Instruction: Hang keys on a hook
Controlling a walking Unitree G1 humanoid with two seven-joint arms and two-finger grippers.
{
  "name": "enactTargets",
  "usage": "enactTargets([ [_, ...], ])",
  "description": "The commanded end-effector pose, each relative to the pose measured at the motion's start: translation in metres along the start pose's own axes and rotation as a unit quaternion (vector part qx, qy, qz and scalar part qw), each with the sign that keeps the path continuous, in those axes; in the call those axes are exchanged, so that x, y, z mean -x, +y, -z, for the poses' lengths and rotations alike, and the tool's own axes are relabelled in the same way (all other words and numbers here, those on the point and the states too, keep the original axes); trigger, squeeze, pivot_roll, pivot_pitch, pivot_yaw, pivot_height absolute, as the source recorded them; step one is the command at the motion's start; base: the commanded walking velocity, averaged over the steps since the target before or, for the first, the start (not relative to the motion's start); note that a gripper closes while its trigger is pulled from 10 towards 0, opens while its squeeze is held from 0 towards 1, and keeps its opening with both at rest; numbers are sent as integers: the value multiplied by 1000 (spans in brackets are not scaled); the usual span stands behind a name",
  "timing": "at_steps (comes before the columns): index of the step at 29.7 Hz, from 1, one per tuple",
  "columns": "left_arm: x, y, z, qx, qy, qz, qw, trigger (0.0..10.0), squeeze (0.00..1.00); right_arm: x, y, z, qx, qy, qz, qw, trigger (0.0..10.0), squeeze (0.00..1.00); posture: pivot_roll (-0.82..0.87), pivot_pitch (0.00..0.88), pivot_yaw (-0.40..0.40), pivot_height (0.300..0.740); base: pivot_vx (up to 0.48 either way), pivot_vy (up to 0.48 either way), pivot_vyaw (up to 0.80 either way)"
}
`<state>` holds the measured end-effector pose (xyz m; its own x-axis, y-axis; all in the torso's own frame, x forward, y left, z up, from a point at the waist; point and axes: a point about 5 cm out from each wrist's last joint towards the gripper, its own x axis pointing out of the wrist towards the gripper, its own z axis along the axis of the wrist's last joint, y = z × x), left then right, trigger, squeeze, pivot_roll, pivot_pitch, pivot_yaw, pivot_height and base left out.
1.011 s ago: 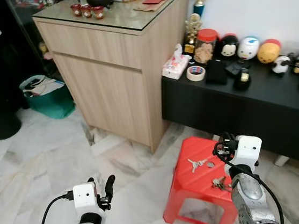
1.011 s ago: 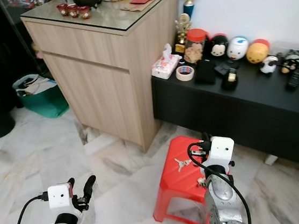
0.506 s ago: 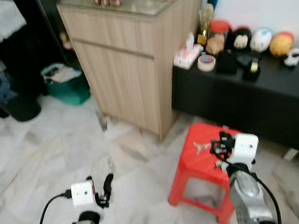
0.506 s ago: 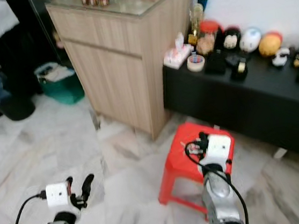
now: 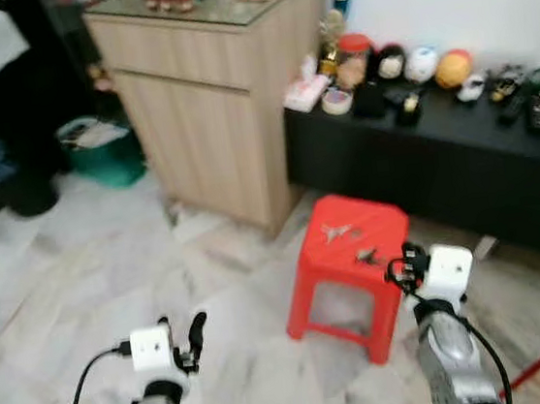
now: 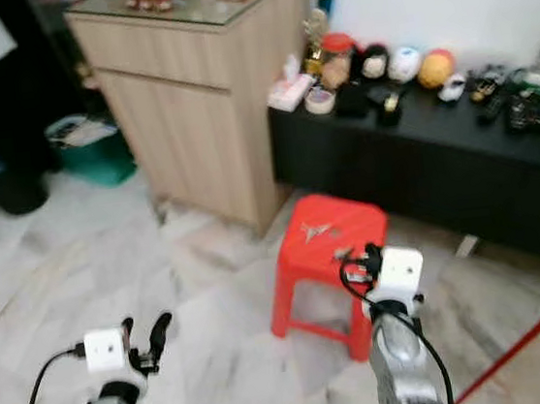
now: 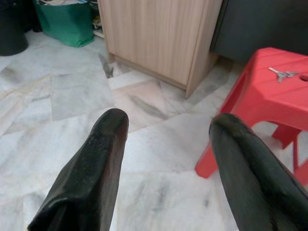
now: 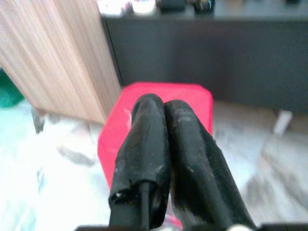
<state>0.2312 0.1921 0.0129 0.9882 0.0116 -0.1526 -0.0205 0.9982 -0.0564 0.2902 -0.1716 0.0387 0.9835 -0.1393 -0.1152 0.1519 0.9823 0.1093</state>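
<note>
So the keys are sitting on top of the red stool [image 5: 349,251]: one silver bunch of keys [image 5: 337,231] toward the stool's far side, and a second, darker bunch [image 5: 366,255] nearer its front right edge. The right gripper [image 8: 159,144] hangs just off that front right corner with its fingers pressed together and nothing between them, so it's clearly the closer arm. The left gripper [image 7: 168,144] is spread wide, well off the stool's left side over the marble floor [image 5: 112,269]. No hook that I can spot yet.
</note>
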Motion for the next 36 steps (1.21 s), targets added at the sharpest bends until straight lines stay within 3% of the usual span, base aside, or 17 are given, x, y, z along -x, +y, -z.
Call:
enactTargets([
  [1,-1,2,-1,-3,1,-1,1000,10000,0,-1,-2,-2,-4,-4,5,1000,10000,0,47,73,2,722,-277,0,0],
  [21,-2,1,-1,-5,0,3,1000,10000,0,-4,0,-3,-1,3,2,1000,10000,0,44,55,3,722,-282,0,0],
  [26,-2,1,-1,-10,1,4,1000,10000,0,-4,-1,-1,-7,10,7,1000,10000,0,46,52,1,722,0,0,0],
  [36,-2,2,-1,-11,1,4,1000,10000,0,-5,-1,-2,-5,9,11,1000,10000,0,48,54,2,722,0,0,-773],
])
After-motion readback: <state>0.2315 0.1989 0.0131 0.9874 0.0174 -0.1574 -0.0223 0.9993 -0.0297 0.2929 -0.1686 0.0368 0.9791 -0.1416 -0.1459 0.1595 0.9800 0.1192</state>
